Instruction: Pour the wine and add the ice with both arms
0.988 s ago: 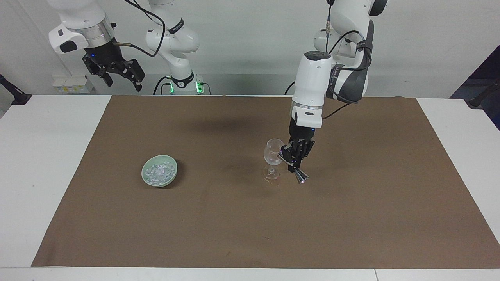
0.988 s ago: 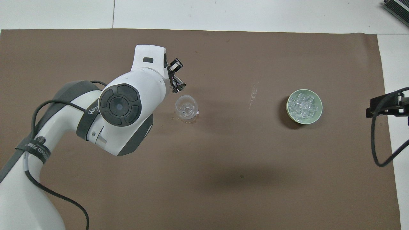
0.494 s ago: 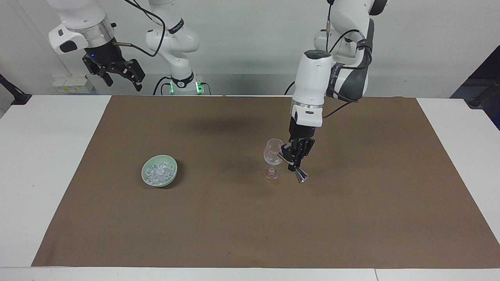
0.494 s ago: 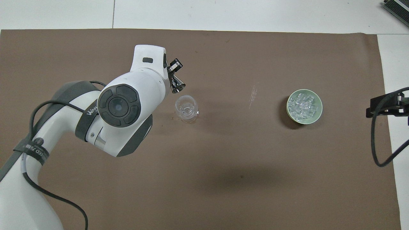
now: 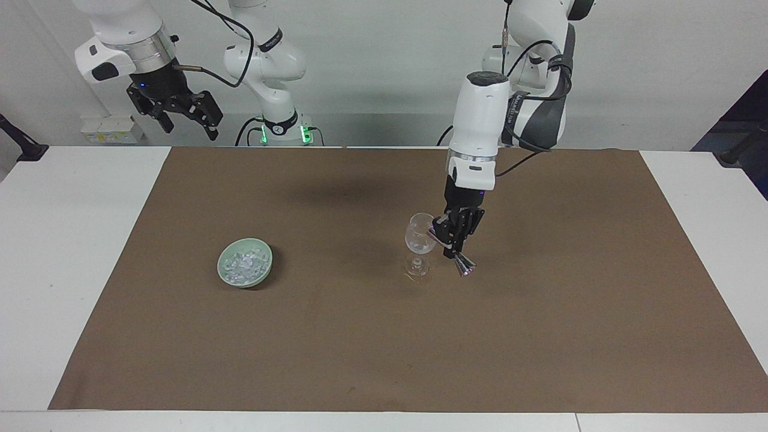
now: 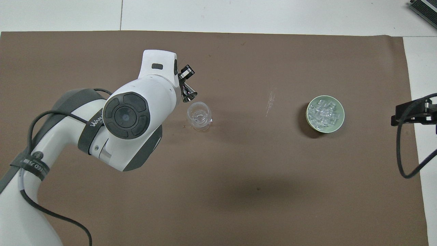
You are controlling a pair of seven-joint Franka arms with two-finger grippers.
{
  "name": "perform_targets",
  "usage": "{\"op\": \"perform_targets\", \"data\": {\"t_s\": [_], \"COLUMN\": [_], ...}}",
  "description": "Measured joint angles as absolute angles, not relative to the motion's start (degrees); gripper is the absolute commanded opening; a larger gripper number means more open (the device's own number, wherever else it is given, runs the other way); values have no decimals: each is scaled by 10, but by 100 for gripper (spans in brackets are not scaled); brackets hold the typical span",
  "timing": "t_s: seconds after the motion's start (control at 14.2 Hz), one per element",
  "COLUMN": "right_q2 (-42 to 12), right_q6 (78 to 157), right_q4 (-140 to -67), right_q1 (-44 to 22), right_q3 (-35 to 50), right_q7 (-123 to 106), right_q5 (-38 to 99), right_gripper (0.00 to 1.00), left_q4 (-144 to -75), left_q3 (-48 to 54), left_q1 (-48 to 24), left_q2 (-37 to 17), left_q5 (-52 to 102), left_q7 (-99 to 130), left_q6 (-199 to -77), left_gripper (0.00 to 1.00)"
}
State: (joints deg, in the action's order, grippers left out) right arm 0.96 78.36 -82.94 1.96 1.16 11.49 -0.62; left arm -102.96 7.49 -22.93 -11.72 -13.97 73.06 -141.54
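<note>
A clear stemmed glass (image 5: pixel 419 241) (image 6: pixel 198 115) stands upright mid-mat. My left gripper (image 5: pixel 454 241) hangs close beside it, shut on a small metal jigger (image 5: pixel 462 266) (image 6: pixel 187 91). The jigger is tilted, with its upper end at the glass's rim and its lower cone above the mat. Toward the right arm's end sits a pale green bowl (image 5: pixel 264 268) (image 6: pixel 309 122) heaped with ice (image 5: pixel 242 264) (image 6: pixel 323 112). My right gripper (image 5: pixel 189 128) waits open and empty, high above the mat's side edge, beyond the bowl. The wine is out of view.
A brown mat (image 5: pixel 384 342) covers most of the white table (image 5: pixel 66 252), leaving bare white strips at both ends. The right arm's black cable (image 6: pixel 404 150) loops over the mat's edge beside the bowl.
The left gripper and the jigger have hardly moved. The right arm, glass and bowl have stayed put.
</note>
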Motion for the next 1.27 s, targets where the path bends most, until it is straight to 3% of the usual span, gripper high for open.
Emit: {"op": "perform_targets", "data": {"t_s": [1.27], "right_q2": [10], "right_q6": [784], "right_q4": [-829], "right_q1": [20], "right_q3": [12], "right_q7": [115], "right_q5": [-6], "right_gripper": [100], "left_q4": [-1034], "left_q3": [76], "left_q1": [-237], "left_q2": [-114], "left_q5": [-170], "left_q7": [731], "left_q6": [-1419], "left_gripper": [0]}}
